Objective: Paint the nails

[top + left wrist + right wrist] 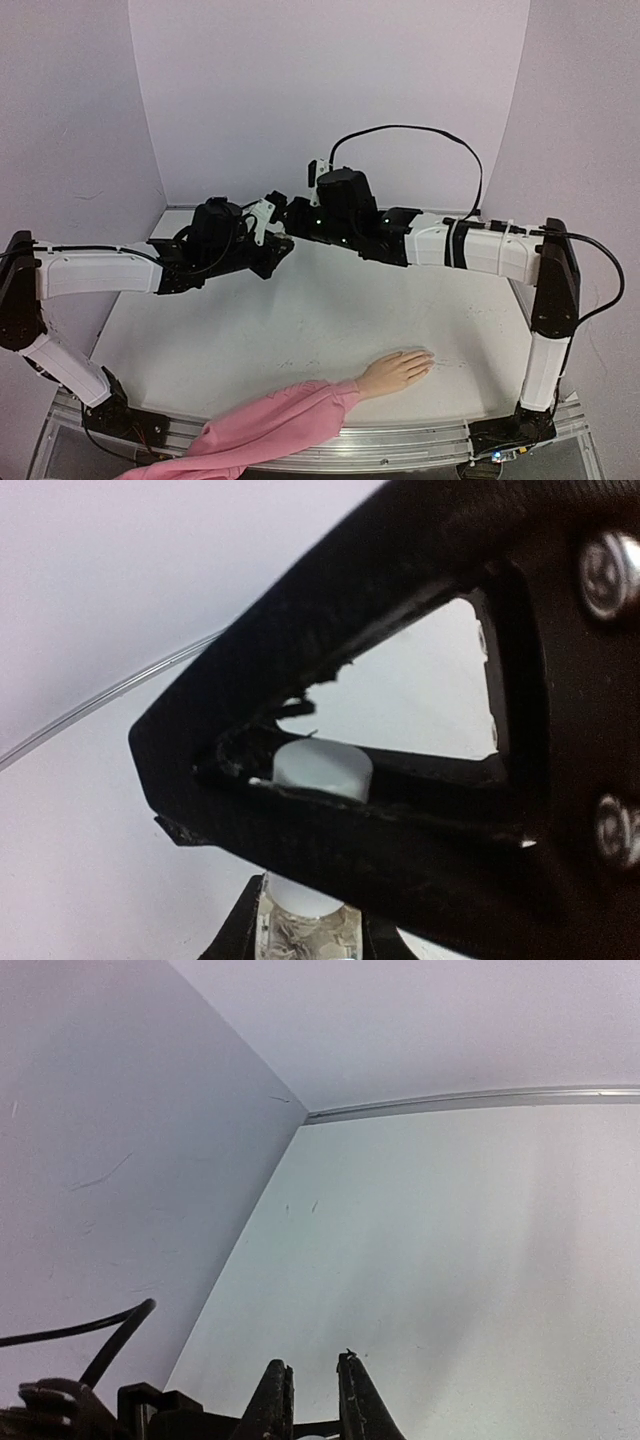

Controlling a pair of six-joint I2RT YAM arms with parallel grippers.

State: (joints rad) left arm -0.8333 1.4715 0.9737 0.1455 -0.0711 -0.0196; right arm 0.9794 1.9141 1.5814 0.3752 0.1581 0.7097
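The left gripper (305, 938) is clamping the small white bottle (300, 912) and the right gripper (310, 1400) is pinching its white cap (320, 765); the tiny, probably rigid peach mannequin nails (427, 357) near the table's (300, 320) near edge are calling for light strokes.

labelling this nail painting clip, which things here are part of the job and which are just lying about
job: hand, its nails (too small to make out), bottle, cap

just there: sleeve, cable, walls

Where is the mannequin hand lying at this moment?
In the top view, the mannequin hand lies on the table near its front edge, right of centre, pointing right and slightly toward the back, pink sleeve trailing left.
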